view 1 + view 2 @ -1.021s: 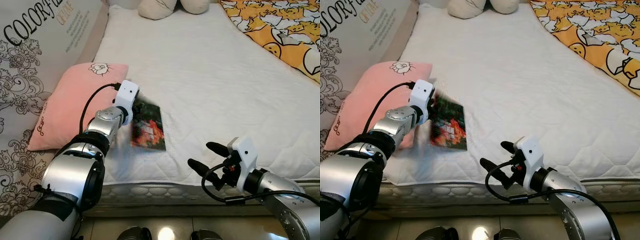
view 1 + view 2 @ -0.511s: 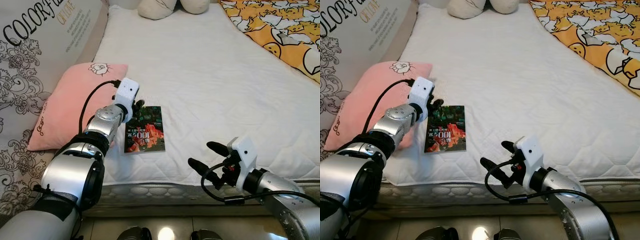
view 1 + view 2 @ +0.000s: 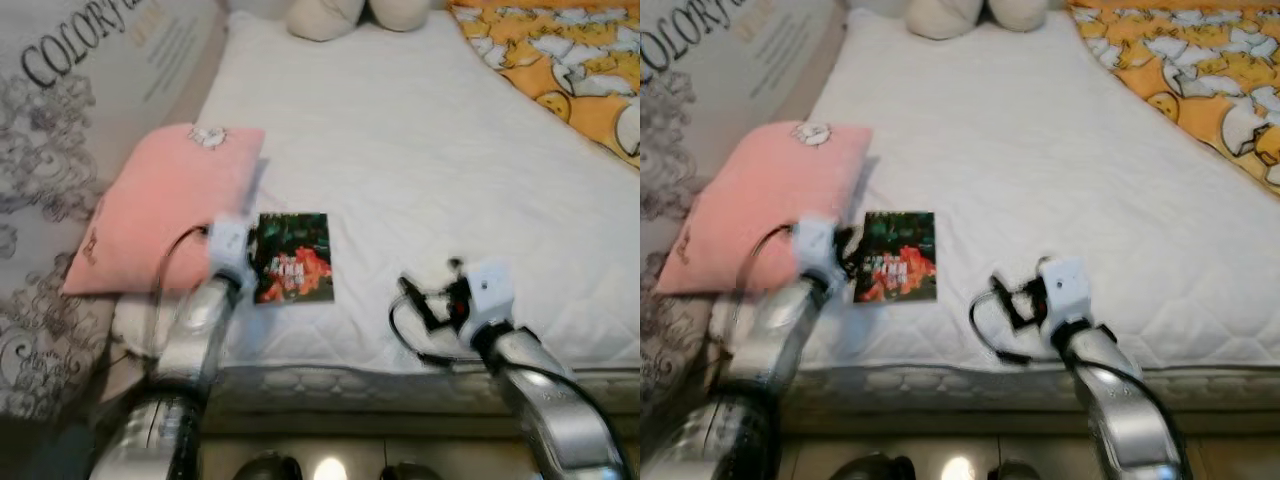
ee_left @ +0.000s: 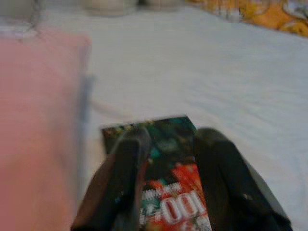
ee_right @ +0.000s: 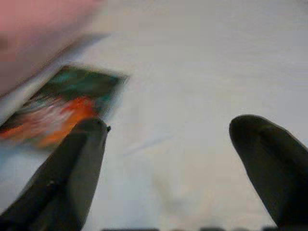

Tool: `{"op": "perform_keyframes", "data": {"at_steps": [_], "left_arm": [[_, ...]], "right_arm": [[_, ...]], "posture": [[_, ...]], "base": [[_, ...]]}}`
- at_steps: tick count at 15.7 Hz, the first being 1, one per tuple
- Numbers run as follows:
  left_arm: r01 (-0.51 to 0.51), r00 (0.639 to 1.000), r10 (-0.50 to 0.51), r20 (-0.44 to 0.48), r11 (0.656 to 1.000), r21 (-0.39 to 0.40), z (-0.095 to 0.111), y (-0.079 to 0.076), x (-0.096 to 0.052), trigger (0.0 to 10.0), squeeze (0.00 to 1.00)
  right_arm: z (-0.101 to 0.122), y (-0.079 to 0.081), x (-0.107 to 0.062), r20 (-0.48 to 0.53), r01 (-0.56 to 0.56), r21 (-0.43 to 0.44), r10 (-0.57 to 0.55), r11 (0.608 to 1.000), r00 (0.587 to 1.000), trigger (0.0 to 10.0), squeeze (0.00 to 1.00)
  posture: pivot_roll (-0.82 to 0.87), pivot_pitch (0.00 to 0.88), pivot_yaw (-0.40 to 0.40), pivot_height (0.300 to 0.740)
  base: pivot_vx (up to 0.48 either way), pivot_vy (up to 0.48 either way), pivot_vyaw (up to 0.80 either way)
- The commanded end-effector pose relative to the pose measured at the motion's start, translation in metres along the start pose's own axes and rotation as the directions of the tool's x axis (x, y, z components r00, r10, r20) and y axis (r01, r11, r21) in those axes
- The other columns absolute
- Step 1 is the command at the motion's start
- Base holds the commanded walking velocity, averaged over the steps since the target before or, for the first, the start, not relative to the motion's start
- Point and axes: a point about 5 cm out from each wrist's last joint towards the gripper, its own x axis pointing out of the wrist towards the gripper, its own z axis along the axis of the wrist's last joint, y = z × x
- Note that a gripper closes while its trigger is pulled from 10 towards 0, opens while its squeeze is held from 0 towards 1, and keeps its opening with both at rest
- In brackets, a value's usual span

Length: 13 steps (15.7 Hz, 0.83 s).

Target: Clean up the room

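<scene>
On the white mattress (image 3: 420, 150) lies a book (image 3: 293, 258) (flat), left gripper (image 4: 166, 144) spread above it.

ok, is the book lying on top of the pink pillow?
No, the book lies flat on the white mattress, beside the pink pillow.

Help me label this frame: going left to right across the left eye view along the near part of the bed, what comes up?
Pink pillow → left gripper → book → bare white mattress → right gripper, fingers open → yellow patterned blanket at the far right edge.
</scene>
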Motion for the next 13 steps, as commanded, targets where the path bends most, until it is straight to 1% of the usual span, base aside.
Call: {"op": "perform_keyframes", "data": {"at_steps": [1, 2, 3, 4, 5, 6, 7, 9, 10, 12, 13], "left_arm": [[-0.065, 0.997, 0.066, 0.037, 0.997, -0.028, 0.005, -0.001, -0.01, 10.0, 0.0], [-0.096, 0.995, 0.098, 0.033, 0.994, -0.056, 0.002, 0.001, -0.017, 10.0, 0.0], [-0.125, 0.991, 0.128, 0.03, 0.987, -0.097, 0.002, 0.001, -0.024, 10.0, 0.0], [-0.147, 0.988, 0.153, 0.029, 0.979, -0.14, 0.005, 0.0, -0.032, 10.0, 0.0], [-0.146, 0.987, 0.156, 0.041, 0.972, -0.185, 0.007, -0.001, -0.034, 10.0, 0.12], [-0.137, 0.988, 0.149, 0.046, 0.97, -0.202, 0.01, -0.004, -0.035, 10.0, 1.0], [-0.135, 0.988, 0.147, 0.049, 0.973, -0.186, 0.014, -0.004, -0.034, 10.0, 1.0], [-0.115, 0.992, 0.123, 0.036, 0.978, -0.173, 0.019, -0.007, -0.033, 10.0, 1.0], [-0.113, 0.992, 0.12, 0.025, 0.977, -0.179, 0.022, -0.007, -0.032, 10.0, 1.0], [-0.103, 0.994, 0.106, 0.01, 0.984, -0.146, 0.021, -0.008, -0.03, 10.0, 1.0], [-0.079, 0.997, 0.08, -0.002, 0.988, -0.132, 0.021, -0.012, -0.029, 10.0, 1.0]], "right_arm": [[0.0, 0.001, 0.004, 0.032, 0.051, -0.057, -0.049, 0.997, 0.998, 10.0, 0.0], [-0.001, 0.002, 0.005, 0.046, 0.058, -0.062, -0.055, 0.996, 0.997, 10.0, 0.0], [-0.001, 0.002, 0.005, 0.054, 0.06, -0.025, -0.059, 0.998, 0.997, 10.0, 0.0], [-0.003, 0.0, 0.006, 0.067, 0.076, 0.051, -0.079, 0.996, 0.995, 10.0, 0.0], [-0.006, -0.001, 0.005, 0.072, 0.085, 0.059, -0.09, 0.995, 0.993, 10.0, 0.0], [-0.009, -0.003, 0.005, 0.067, 0.109, 0.079, -0.114, 0.991, 0.991, 10.0, 1.0], [-0.011, -0.005, 0.006, 0.065, 0.132, 0.1, -0.139, 0.986, 0.988, 10.0, 1.0], [-0.009, -0.004, 0.006, 0.094, 0.109, 0.113, -0.12, 0.988, 0.988, 10.0, 1.0], [-0.007, -0.006, 0.007, 0.11, 0.114, 0.11, -0.126, 0.987, 0.986, 10.0, 1.0], [-0.007, -0.007, 0.008, 0.111, 0.126, 0.108, -0.138, 0.986, 0.984, 10.0, 1.0], [-0.008, -0.009, 0.007, 0.112, 0.139, 0.122, -0.153, 0.983, 0.982, 10.0, 1.0]], "posture": [[-0.1, 0.0, 0.055, 0.74], [-0.1, 0.0, 0.052, 0.74], [-0.09, 0.0, 0.046, 0.74], [-0.08, 0.0, 0.036, 0.74], [-0.08, 0.0, 0.029, 0.74], [-0.07, 0.0, 0.026, 0.74], [-0.07, 0.0, 0.026, 0.74], [-0.07, 0.0, 0.03, 0.74], [-0.08, 0.0, 0.043, 0.74], [-0.08, 0.0, 0.06, 0.74], [-0.09, 0.0, 0.069, 0.74]], "base": [[0.0, -0.48, 0.0], [0.0, -0.48, 0.0], [0.0, -0.48, 0.0], [0.0, -0.48, 0.0], [0.0, -0.48, 0.0], [0.0, -0.48, 0.0], [0.0, -0.48, 0.0], [0.0, -0.48, 0.0], [0.0, -0.48, 0.0], [0.0, -0.48, 0.0], [0.0, -0.48, 0.0]]}}
